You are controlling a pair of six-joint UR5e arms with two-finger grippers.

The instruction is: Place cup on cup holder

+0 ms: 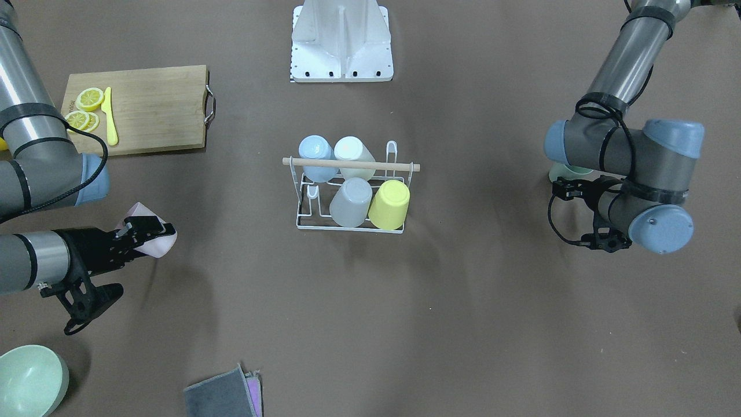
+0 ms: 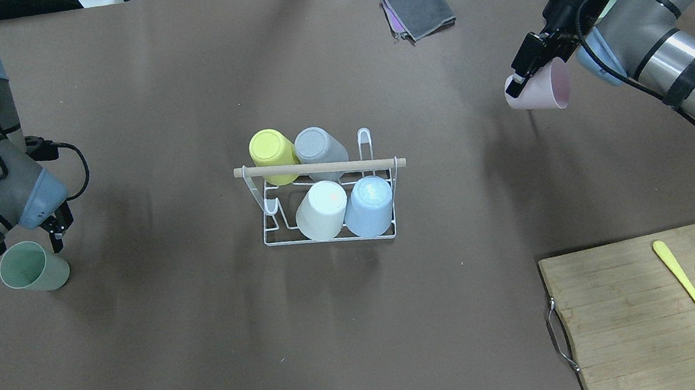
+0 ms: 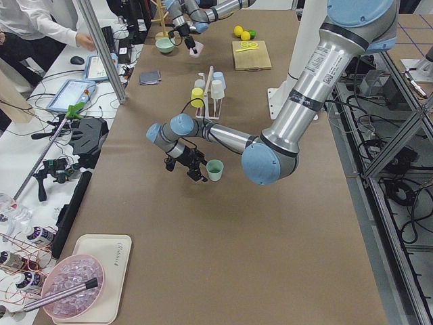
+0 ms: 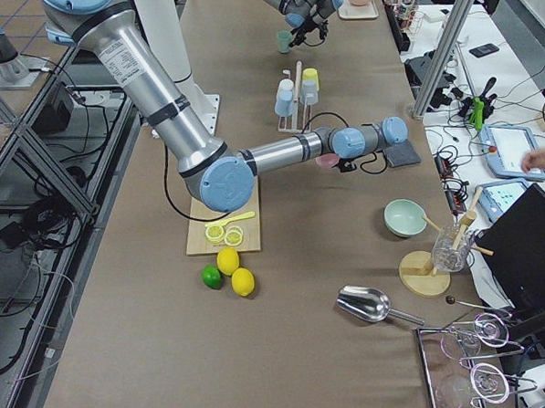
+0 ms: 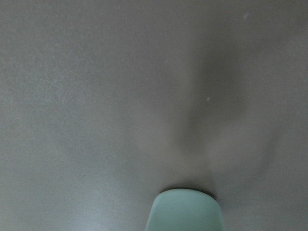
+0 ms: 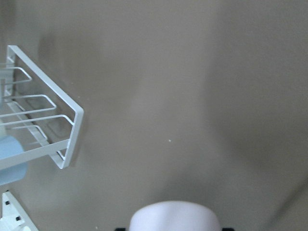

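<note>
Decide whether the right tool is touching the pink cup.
Touching. The overhead view shows the right tool clamped on the rim of the pink cup, which it holds tilted on its side.

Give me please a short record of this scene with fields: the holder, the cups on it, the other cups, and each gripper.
Cup holder: upright, middle of the table
Cups on holder: four, upside down: yellow cup, grey cup, white cup, blue cup
Bare prongs: one at one end, one at the other
Right gripper: shut on pink cup; cup tilted, not yet at the holder
Green cup: upright, apart from the holder
Left gripper: beside green cup; open
</note>
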